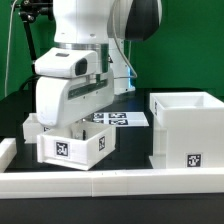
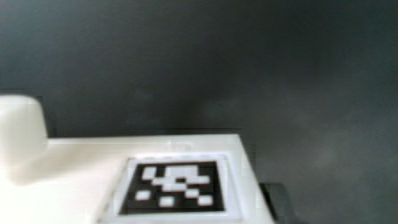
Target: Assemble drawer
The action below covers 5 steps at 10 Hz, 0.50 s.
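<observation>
A small white drawer box with a marker tag on its front stands on the black table at the exterior view's left. My gripper reaches down into it from above, and its fingertips are hidden by the box walls. In the wrist view the gripper holds a white tagged panel of the box, with a dark finger pressed against its edge. The other finger is hidden. A larger open white drawer housing stands apart at the exterior view's right.
The marker board lies flat behind the box. A long white rail runs along the front of the table. A white post stands beside the panel in the wrist view.
</observation>
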{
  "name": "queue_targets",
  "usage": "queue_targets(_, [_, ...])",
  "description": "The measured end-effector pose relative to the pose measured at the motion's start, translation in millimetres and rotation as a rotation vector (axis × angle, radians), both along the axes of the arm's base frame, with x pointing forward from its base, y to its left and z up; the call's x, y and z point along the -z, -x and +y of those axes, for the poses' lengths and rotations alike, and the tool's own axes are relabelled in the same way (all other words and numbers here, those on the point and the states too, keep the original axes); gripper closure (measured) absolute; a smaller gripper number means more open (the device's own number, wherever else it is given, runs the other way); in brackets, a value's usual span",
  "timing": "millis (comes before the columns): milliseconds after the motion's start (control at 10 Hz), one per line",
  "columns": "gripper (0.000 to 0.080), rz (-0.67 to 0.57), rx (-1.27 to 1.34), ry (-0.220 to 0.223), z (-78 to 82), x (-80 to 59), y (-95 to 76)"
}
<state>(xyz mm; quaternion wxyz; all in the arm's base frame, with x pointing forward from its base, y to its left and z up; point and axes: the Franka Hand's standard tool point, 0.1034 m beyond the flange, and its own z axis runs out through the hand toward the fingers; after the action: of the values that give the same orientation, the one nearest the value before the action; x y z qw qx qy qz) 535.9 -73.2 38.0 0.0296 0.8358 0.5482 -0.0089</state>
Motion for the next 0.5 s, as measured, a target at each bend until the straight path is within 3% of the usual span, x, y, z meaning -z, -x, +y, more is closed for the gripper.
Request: queue_targets(500, [0.0757,0.064,-0.471,0.060,10.6,6.2,7.4])
